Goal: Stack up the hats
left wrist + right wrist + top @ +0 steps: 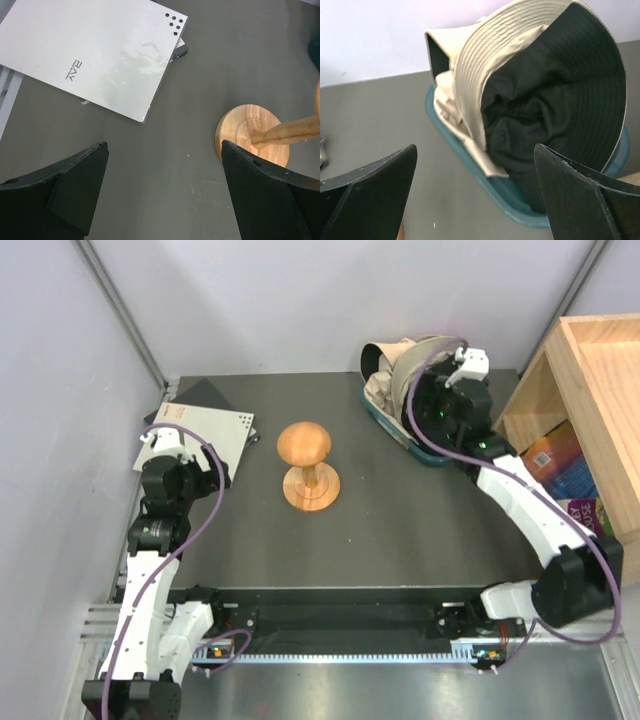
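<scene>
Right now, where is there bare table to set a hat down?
Bare: the strip between the mushroom-shaped wooden stand and the black base rail, and the gap between it and the teal plastic tub. Crowded: the far right corner, tub stuffed with beige fabric hats where the right gripper hovers; far left, the white booklet.

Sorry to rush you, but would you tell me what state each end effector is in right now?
Left end effector: open, holding nothing.
Right end effector: open, holding nothing, facing the hats.
</scene>
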`<state>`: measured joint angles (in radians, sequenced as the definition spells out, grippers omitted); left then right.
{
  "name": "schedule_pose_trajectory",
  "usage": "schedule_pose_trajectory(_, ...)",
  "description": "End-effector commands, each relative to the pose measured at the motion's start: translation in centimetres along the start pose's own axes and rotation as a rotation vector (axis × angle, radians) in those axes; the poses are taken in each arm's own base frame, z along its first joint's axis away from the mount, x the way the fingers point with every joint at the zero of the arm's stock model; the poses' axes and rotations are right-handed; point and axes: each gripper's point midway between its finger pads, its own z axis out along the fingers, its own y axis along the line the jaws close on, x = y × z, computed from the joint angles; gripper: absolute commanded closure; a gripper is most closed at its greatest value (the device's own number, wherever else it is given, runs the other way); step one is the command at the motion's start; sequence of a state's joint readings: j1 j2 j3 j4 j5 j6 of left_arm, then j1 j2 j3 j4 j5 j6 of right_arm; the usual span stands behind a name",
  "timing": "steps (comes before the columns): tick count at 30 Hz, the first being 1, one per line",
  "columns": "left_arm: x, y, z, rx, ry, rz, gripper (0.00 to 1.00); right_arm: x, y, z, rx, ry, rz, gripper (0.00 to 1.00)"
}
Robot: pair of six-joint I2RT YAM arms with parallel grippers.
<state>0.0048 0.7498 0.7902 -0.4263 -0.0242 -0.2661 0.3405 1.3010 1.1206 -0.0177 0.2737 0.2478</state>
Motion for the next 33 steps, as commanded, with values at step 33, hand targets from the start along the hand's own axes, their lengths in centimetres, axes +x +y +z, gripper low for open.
schedule_pose_trajectory(33, -1.1, 2.4, 0.0, -0.117, -0.047, 0.055, 0.01, 4.0, -5.2, 16.9, 0.373, -0.008, 0.134, 0.13)
